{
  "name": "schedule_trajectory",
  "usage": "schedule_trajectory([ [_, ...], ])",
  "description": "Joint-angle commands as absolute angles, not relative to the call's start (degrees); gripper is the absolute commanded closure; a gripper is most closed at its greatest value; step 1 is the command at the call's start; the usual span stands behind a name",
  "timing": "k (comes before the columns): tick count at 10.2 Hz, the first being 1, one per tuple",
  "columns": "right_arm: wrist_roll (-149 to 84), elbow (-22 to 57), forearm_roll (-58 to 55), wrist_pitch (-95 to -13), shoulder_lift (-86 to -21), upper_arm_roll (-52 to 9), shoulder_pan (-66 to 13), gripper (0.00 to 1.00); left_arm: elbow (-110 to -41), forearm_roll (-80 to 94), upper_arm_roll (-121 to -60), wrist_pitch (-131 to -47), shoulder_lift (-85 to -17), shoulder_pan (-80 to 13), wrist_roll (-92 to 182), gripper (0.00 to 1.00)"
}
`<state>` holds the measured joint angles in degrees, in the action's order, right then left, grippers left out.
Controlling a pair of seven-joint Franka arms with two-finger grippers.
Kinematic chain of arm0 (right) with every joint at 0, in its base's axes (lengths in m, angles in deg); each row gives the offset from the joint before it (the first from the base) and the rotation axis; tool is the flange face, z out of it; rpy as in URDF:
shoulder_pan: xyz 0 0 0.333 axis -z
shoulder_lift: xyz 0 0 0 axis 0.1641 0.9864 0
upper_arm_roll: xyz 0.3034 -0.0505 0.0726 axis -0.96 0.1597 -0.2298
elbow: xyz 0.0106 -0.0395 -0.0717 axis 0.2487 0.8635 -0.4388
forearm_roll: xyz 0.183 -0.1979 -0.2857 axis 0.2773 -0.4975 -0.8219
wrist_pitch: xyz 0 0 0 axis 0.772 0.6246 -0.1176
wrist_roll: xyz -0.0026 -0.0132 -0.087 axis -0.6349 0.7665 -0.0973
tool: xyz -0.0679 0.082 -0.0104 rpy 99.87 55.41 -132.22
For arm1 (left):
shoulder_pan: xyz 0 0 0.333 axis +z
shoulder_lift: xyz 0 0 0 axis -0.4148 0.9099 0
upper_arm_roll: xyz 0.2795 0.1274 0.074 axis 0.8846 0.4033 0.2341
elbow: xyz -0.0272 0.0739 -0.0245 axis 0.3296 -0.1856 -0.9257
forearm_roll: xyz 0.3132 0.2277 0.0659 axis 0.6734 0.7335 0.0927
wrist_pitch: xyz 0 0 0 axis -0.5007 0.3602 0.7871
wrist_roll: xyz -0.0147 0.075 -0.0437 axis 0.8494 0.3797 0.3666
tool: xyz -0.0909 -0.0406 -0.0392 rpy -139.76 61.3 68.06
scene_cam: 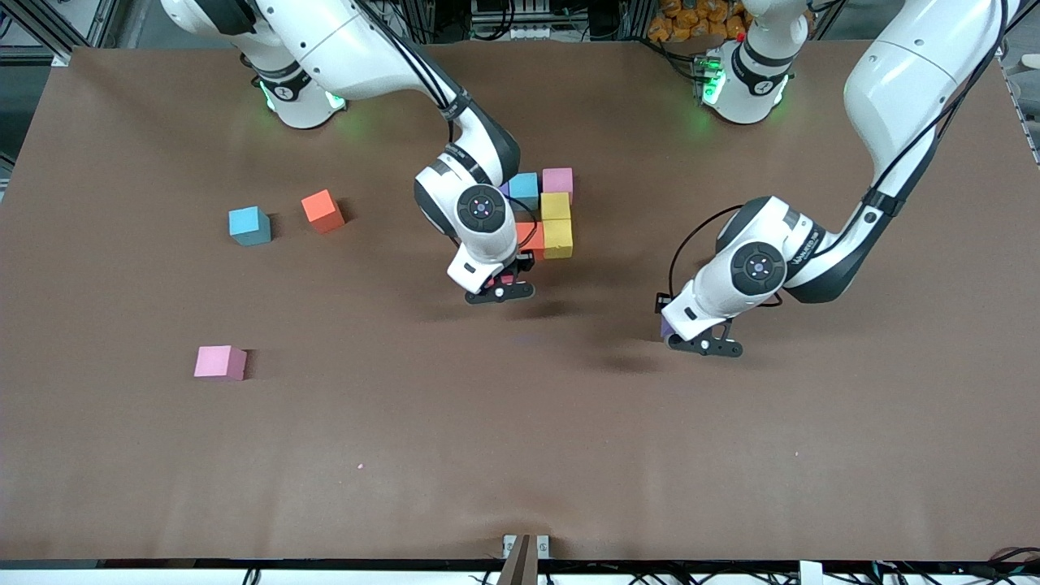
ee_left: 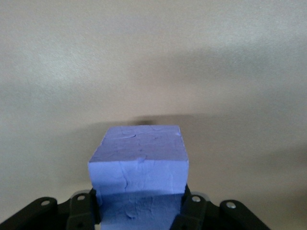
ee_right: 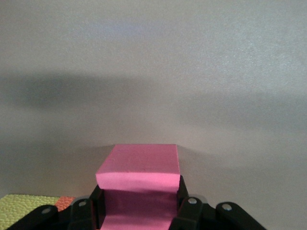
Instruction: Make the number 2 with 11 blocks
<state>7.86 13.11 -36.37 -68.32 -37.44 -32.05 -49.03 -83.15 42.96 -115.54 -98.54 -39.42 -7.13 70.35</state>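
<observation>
Holding pink cube (ee_right: 139,175) in my right gripper (scene_cam: 499,291), clamped, over desk (scene_cam: 406,455) beside partial number 2 (scene_cam: 546,213) | left gripper (scene_cam: 705,344) clamped on purple cube (ee_left: 138,165), moving | advice: lower straight, flush against orange cube (scene_cam: 533,237), edges square.

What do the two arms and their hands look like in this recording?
Both arms have glossy white shells with black joint bands and round black wrist caps; thin black cables run along them, and the bases glow green. The left hand and right hand are black, two-fingered, with small silver screws.
</observation>
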Motion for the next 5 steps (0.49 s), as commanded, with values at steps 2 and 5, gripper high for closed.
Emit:
schedule_trajectory([
  [2, 9.2, 15.7, -36.9, -68.0, -38.4, -31.6, -50.5, 0.42, -81.4, 41.5, -115.1, -98.0, -40.4, -10.4, 76.5, 0.64],
  [5, 9.2, 15.8, -36.9, -68.0, -38.4, -31.5, -50.7, 0.41, -80.7, 41.5, -115.0, -98.0, -40.0, -12.0, 77.8, 0.64],
])
